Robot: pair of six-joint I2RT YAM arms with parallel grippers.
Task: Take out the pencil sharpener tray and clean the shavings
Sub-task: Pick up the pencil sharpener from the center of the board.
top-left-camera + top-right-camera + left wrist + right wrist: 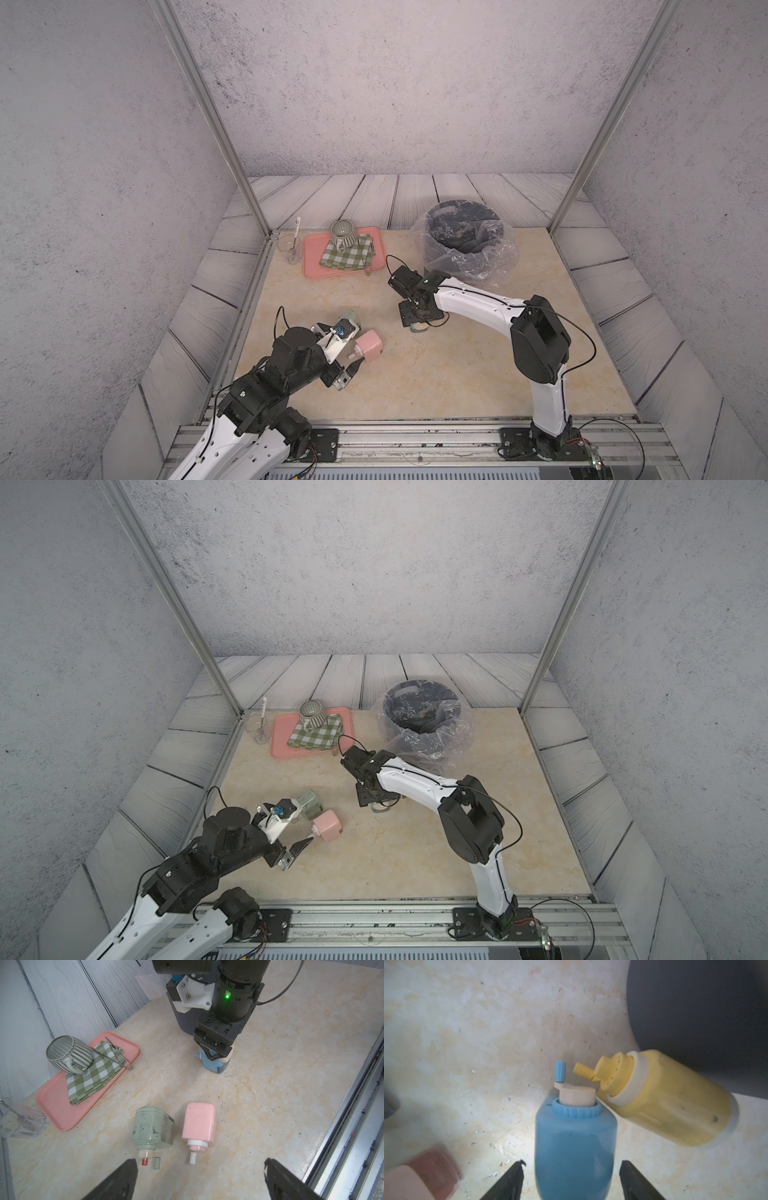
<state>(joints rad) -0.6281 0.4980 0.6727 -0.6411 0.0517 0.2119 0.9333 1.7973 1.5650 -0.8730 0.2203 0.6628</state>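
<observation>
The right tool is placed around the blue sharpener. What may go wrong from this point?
1. The right tool straddles the blue sharpener with its jaws open, a gap on each side; if it closes off-centre, the sharpener may slide or twist.
2. The yellow sharpener lies right beside the blue one's crank, perhaps touching; a lift may knock it against the dark bin.

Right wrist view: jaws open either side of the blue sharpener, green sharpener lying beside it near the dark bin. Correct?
Not quite. What lies beside the blue sharpener is a yellow sharpener, not a green one, as the right wrist view shows. The rest stands: the right gripper has its jaws open either side of the blue sharpener, near the dark bin.
</observation>
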